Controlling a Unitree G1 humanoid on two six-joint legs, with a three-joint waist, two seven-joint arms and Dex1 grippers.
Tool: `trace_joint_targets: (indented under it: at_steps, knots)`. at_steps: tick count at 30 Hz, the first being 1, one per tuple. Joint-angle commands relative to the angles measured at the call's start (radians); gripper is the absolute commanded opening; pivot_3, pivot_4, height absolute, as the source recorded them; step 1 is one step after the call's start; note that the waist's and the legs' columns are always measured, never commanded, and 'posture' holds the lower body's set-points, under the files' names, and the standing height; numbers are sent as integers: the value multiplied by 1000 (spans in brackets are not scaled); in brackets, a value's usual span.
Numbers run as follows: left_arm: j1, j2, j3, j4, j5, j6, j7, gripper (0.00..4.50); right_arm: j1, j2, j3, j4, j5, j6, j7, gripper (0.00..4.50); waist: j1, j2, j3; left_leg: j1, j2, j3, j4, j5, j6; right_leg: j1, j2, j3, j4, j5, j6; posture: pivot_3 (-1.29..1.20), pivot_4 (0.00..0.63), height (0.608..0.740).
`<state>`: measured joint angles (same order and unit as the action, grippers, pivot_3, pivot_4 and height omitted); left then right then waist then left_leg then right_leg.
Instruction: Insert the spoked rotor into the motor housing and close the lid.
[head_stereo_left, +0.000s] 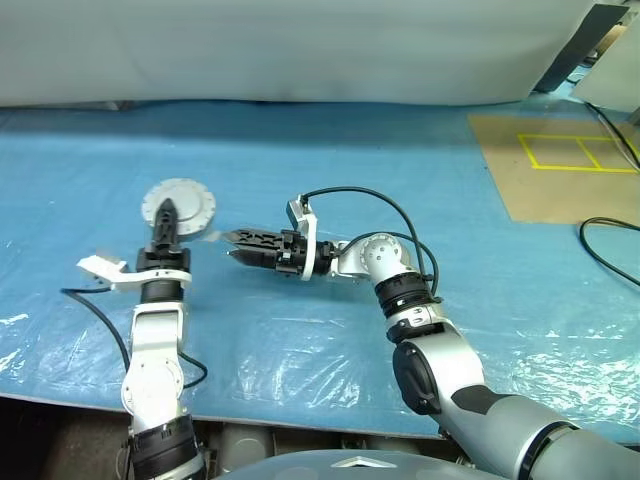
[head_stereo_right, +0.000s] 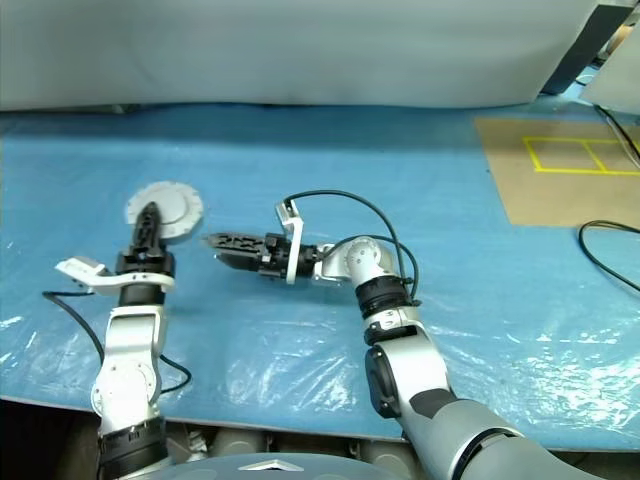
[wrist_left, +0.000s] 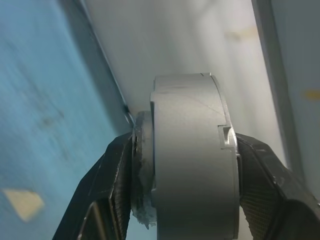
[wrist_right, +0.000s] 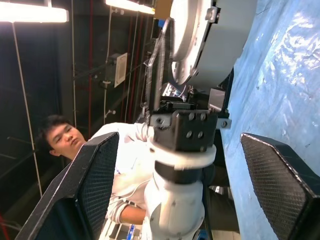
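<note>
Covering the table, a blue plastic sheet (head_stereo_left: 330, 170) lies under the left gripper (head_stereo_left: 168, 215) clamping the motor housing (head_stereo_left: 180, 205); right gripper (head_stereo_left: 235, 246) jaws wide, empty.

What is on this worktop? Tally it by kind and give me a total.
Grey motor housing: 1
Grippers: 2, the left gripper and the right gripper
Loose black cable: 1
Brown board: 1
Total: 5

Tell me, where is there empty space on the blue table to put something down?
Plenty: the blue table is bare between the white backdrop and both arms, and between the right tool and the brown board. It is crowded around the left tool clamping the motor housing.
</note>
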<state>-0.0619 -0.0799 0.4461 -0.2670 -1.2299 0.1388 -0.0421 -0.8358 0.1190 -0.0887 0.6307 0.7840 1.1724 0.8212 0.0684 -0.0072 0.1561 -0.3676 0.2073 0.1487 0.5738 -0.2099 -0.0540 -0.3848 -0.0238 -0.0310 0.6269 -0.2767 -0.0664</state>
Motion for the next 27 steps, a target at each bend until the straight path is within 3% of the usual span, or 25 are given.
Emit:
trace_joint_targets:
  at_steps: [1, 9, 21, 27]
  knots:
    - [-41, 39, 81, 68, 34, -72, -7, 2654, 7, 63, -2, -14, 6, -24, 0, 4095, 1, 0, 0, 0, 0, 0, 0, 0, 0, 0, 0, 0, 0, 0, 0, 0, 150, 740]
    - [-222, 203, 194, 476, 115, -128, -121, 2654, 8, 39, -6, -45, 8, -38, -6, 4095, 15, -6, 0, -1, 0, 0, 3, 0, 0, 0, 0, -2, 2, 1, 1, 0, 150, 740]
    - [-578, 466, 314, 1259, 264, -301, -347, 2654, 66, 29, -4, -175, 40, 5, -19, 4095, 26, -8, 0, 0, 0, -1, 6, 0, 0, -2, -1, 0, 9, 1, 1, 0, 150, 740]
    - [-655, 543, 357, 1466, 308, -355, -340, 2654, 81, 32, 1, -214, 38, 4, -23, 4095, 26, -7, 0, 1, 0, -1, 6, 0, 0, -3, -2, 1, 11, 1, 1, 0, 150, 740]
